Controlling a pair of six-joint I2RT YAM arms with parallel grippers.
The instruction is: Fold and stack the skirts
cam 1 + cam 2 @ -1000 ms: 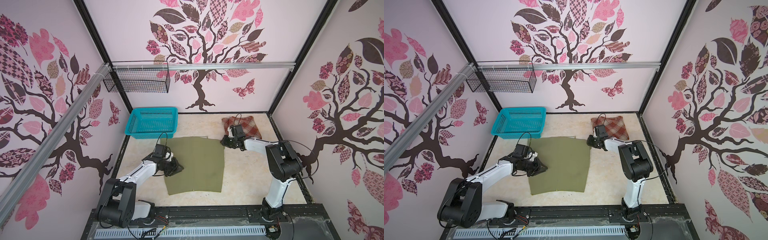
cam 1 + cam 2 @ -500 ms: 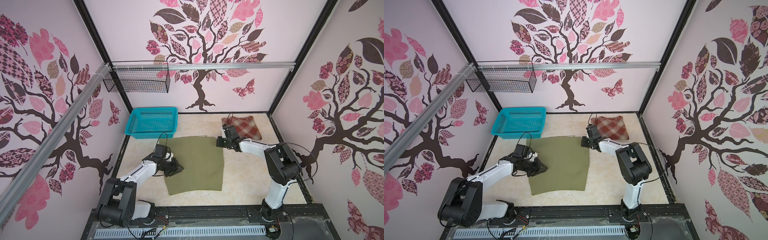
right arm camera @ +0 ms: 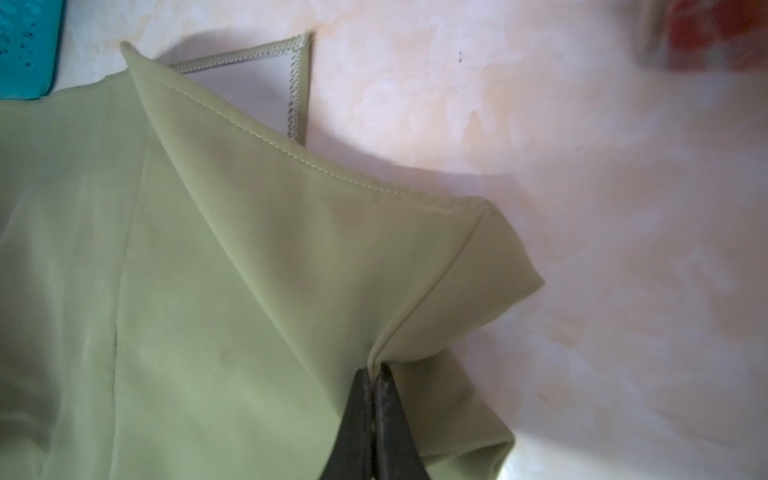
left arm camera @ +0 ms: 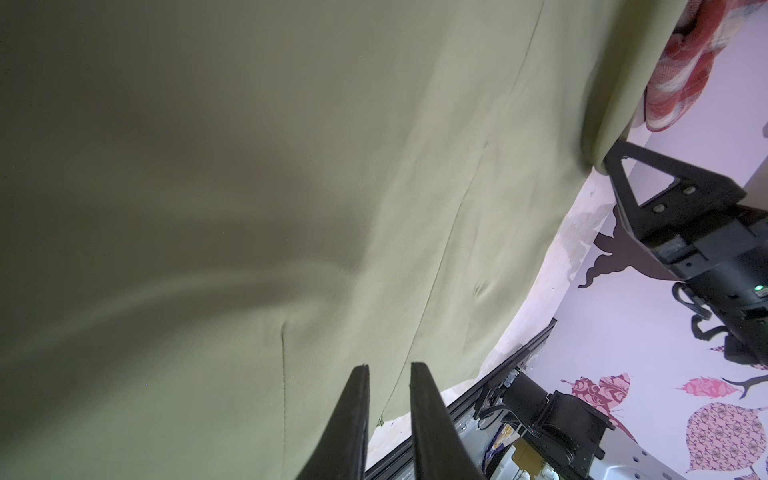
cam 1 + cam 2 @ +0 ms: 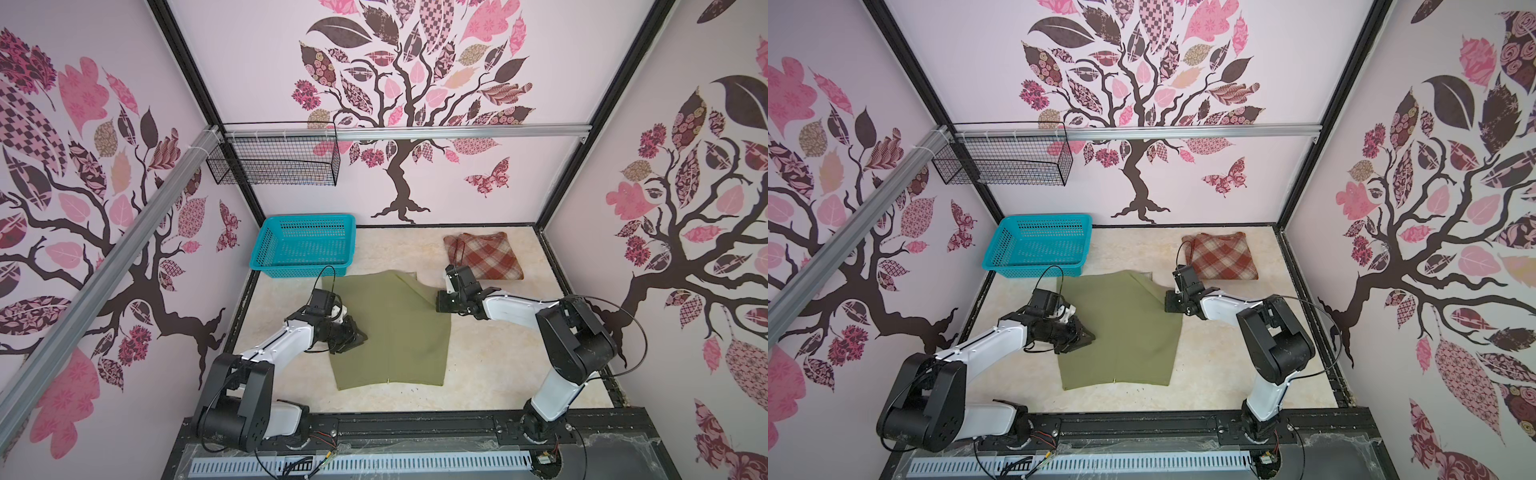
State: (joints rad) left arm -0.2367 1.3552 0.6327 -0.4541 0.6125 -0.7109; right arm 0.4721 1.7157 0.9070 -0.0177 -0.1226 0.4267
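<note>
The right claw is clamped on the olive-green skirt: in its wrist view the two dark fingertips press together on a pinched ridge of cloth at the garment's side edge. From that pinch a stitched hem runs up to a pointed corner, and the fabric there stands off the desk in a slack fold. Beside the fold a pale lining with an overlocked edge lies flat and exposed.

In both top views the right claw meets the skirt's far right edge, and the olive-green skirt lies spread in the middle of the desk, its far right corner turned inward.

The left claw rests low at the skirt's left edge. In the left wrist view the left claw shows its fingers a narrow gap apart, with nothing seen between them and green cloth filling most of the picture.

The plaid skirt lies folded at the far right of the desk, apart from the green one. A turquoise basket stands at the far left, just beyond the green skirt's far edge.
</note>
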